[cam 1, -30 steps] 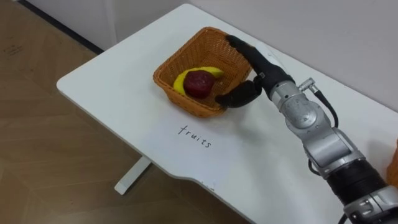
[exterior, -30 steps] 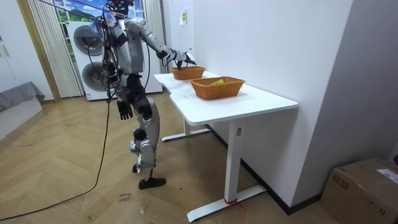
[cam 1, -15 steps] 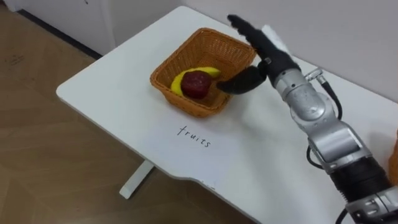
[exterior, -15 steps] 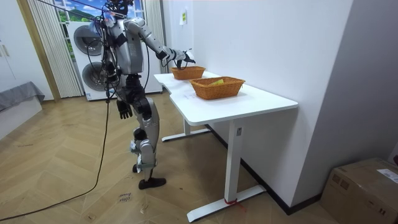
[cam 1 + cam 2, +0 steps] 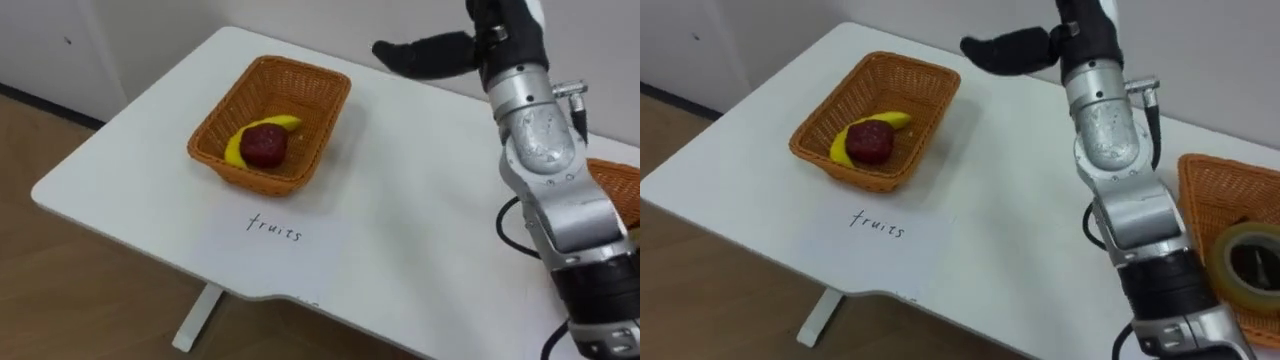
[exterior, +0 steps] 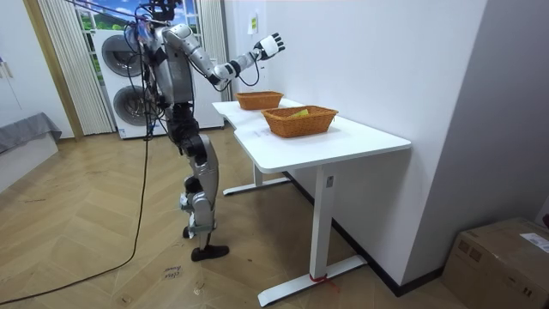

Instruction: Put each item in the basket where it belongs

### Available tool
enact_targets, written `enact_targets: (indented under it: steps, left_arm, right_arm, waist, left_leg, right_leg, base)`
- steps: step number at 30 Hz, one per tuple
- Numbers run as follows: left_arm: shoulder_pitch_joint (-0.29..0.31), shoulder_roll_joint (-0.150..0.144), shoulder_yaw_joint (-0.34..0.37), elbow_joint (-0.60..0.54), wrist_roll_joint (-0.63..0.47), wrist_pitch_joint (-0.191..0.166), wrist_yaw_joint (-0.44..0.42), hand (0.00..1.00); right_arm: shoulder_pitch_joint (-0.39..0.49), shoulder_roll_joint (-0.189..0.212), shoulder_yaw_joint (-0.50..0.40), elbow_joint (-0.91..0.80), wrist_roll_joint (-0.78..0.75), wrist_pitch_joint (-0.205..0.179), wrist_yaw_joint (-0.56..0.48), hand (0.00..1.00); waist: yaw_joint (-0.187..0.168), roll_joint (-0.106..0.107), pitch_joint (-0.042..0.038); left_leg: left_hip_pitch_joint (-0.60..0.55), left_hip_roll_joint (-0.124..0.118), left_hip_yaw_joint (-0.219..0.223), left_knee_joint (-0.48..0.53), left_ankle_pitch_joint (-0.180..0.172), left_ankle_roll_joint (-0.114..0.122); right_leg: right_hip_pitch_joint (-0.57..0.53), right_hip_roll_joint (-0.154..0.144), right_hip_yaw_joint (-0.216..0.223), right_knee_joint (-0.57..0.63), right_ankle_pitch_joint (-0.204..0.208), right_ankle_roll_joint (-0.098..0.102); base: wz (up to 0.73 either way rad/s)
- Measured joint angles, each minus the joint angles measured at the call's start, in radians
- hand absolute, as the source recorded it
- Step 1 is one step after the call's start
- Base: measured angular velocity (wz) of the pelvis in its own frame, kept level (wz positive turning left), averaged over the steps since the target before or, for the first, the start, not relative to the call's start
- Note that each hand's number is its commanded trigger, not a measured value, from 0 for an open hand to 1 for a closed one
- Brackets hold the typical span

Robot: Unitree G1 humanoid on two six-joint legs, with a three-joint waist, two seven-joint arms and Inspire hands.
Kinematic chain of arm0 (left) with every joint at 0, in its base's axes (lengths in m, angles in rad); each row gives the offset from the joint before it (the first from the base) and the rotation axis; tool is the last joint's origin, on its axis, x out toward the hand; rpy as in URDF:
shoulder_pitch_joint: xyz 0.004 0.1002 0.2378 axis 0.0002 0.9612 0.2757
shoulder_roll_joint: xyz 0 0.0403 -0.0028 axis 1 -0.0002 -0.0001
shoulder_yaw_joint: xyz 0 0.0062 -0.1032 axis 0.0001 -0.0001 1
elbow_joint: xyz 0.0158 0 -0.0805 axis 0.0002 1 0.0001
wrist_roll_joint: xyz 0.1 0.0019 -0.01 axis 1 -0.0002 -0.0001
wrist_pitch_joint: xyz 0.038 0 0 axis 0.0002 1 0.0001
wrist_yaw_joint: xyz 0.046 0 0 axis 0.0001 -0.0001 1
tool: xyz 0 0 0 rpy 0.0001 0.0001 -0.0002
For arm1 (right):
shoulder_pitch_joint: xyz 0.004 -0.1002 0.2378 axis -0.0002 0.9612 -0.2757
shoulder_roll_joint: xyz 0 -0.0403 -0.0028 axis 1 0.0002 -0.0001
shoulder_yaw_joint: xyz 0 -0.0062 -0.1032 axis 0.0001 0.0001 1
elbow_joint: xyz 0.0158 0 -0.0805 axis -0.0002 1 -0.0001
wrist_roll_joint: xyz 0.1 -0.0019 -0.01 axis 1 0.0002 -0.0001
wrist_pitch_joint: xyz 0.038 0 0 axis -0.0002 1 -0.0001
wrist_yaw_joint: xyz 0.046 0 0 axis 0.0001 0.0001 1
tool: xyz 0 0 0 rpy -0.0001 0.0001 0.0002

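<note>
A wicker fruit basket (image 5: 318,95) stands at the table's far left and holds a yellow banana (image 5: 236,148) with a dark red fruit (image 5: 264,145) on top of it. My right hand (image 5: 505,28) is raised high above the table, to the right of and beyond that basket, open, thumb (image 5: 420,52) stretched toward the left, and it holds nothing. The room view has it (image 6: 271,45) lifted at shoulder height near the wall. A second wicker basket (image 5: 1215,195) at the right holds a roll of tape (image 5: 1246,258).
A paper label (image 5: 275,228) with handwriting lies in front of the fruit basket. The white table (image 5: 420,220) stands against the wall, its near edge toward me. Stacked washing machines (image 6: 120,86) stand behind me; a cardboard box (image 6: 506,257) sits at the room view's right.
My right hand has risen from the fruit basket's rim to high above the table, still open. The eye view has shifted to the right.
</note>
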Motion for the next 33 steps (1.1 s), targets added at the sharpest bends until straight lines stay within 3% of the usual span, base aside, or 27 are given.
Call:
enact_targets:
  steps: [4, 9, 14, 18, 21, 25, 33]
  left_arm:
    - [-0.003, -0.001, 0.001, -0.006, -0.003, -0.012, 0.000, 0.00]
    - [-0.009, -0.002, 0.004, 0.000, -0.020, -0.012, 0.000, 0.00]
    - [-0.004, -0.003, 0.003, 0.008, -0.021, -0.011, -0.001, 0.00]
    - [-0.003, -0.007, 0.004, 0.008, -0.021, -0.023, -0.001, 0.00]
    - [-0.003, -0.009, 0.006, 0.008, -0.020, -0.031, 0.000, 0.00]
    - [-0.006, -0.018, 0.024, 0.008, -0.019, -0.040, 0.001, 0.00]
    - [0.017, -0.026, 0.056, 0.009, -0.017, -0.049, 0.001, 0.00]
  right_arm:
    - [0.000, 0.000, -0.032, -0.024, 0.111, -0.008, -0.025, 0.00]
    - [-0.001, -0.004, -0.089, -0.030, 0.195, -0.011, -0.072, 0.00]
    - [0.003, -0.008, -0.124, -0.086, 0.207, -0.012, -0.134, 0.00]
    - [0.016, -0.008, -0.176, -0.129, 0.232, -0.031, -0.155, 0.00]
    - [0.040, -0.008, -0.233, -0.157, 0.261, -0.045, -0.177, 0.00]
    - [0.078, -0.009, -0.272, -0.178, 0.260, -0.054, -0.186, 0.00]
    - [0.192, -0.026, -0.369, -0.219, 0.328, -0.049, -0.221, 0.00]
  waist:
    - [-0.010, 0.003, -0.0070]
    - [-0.036, 0.006, -0.0053]
    - [-0.074, 0.016, 0.0021]
    - [-0.105, 0.018, 0.0022]
    - [-0.115, 0.016, -0.0039]
    - [-0.140, 0.017, -0.0059]
    - [-0.186, 0.029, -0.0146]
  left_leg:
    - [0.017, 0.001, 0.008, -0.009, 0.001, 0.001]
    - [0.036, 0.006, 0.019, -0.014, 0.000, 0.001]
    - [0.038, 0.010, 0.035, -0.015, -0.003, -0.001]
    - [0.032, 0.013, 0.053, -0.021, -0.003, -0.001]
    - [0.032, 0.015, 0.072, -0.031, -0.003, -0.001]
    - [0.037, 0.019, 0.084, -0.037, -0.004, 0.000]
    - [0.053, 0.029, 0.119, -0.054, -0.011, -0.003]
  right_leg:
    - [0.009, 0.002, 0.012, 0.000, 0.000, 0.000]
    - [0.022, 0.007, 0.030, -0.001, 0.000, 0.001]
    - [0.009, 0.013, 0.058, -0.001, -0.001, 0.000]
    - [-0.003, 0.017, 0.080, -0.002, 0.000, 0.000]
    - [-0.015, 0.019, 0.091, -0.002, 0.001, 0.000]
    - [-0.020, 0.022, 0.104, -0.003, 0.001, 0.000]
    - [-0.029, 0.034, 0.140, 0.001, 0.002, -0.002]
  base:
    - [-0.09]
    - [-0.04]
    - [-0.14]
    - [-0.14]
    - [-0.14]
    - [-0.11]
    - [-0.13]
